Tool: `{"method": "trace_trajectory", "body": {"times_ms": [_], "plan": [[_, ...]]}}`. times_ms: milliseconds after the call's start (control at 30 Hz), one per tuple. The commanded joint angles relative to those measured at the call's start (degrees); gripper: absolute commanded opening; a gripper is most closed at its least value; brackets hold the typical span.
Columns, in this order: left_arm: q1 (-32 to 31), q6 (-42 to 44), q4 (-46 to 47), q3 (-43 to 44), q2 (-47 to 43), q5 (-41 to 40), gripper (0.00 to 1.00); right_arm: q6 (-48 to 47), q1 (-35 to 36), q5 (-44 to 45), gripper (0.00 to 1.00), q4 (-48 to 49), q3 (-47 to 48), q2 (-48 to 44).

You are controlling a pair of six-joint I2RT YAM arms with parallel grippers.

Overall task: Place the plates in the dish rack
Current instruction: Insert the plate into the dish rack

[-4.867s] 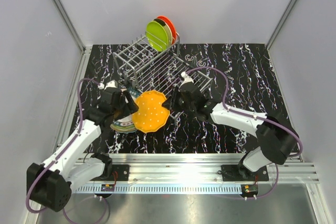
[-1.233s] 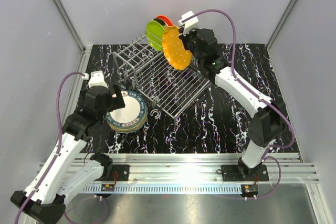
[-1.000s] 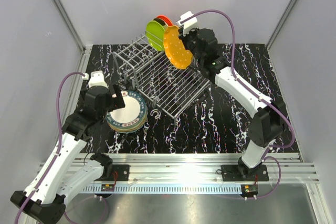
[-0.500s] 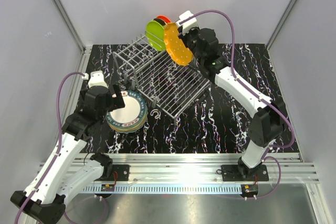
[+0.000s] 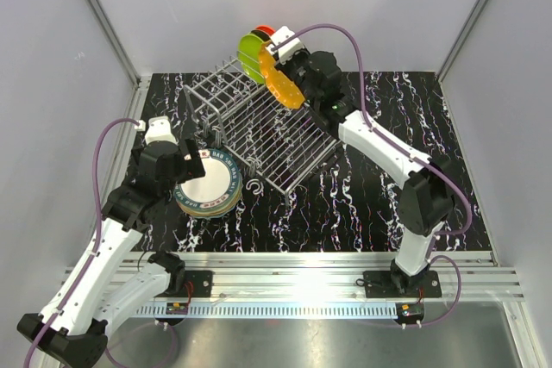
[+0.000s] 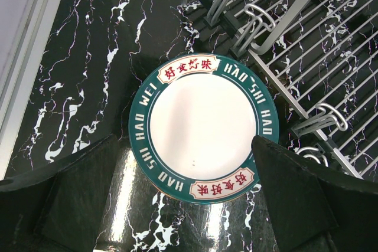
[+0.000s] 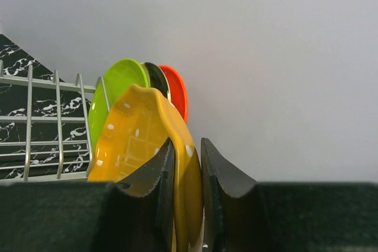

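As my right gripper clamps the orange plate, I'm mid-loading.
Next, slot it beside the far green plate; left gripper gapes empty.

The silver wire dish rack sits diagonally at upper centre of the overhead view. At its far end a lime green plate and a red-orange plate stand on edge, close together. A dotted orange plate is on edge just beside them, its rim pinched by the right gripper. Left of the rack, a teal-rimmed white plate lies flat atop a stack.
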Motion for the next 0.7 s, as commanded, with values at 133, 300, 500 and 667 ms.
{"method": "trace_trajectory", "body": {"times_ms": [133, 300, 500, 667], "plan": [[-0.6, 0.4, 2.5, 0.1, 0.0, -1.6, 0.99, -2.4, 1.1, -1.4, 0.00, 11.9, 9.1, 1.4], [-0.6, 0.5, 2.5, 0.1, 0.1, -1.6, 0.99, -3.2, 1.1, -2.1, 0.00, 11.6, 13.4, 4.2], [-1.1, 0.4, 2.6, 0.1, 0.2, -1.8, 0.99, -3.5, 1.2, -2.7, 0.00, 12.6, 15.7, 5.9], [-1.7, 0.5, 2.6, 0.2, 0.4, -2.1, 0.99, -5.2, 1.7, -3.4, 0.00, 12.8, 16.4, 7.3]]}}
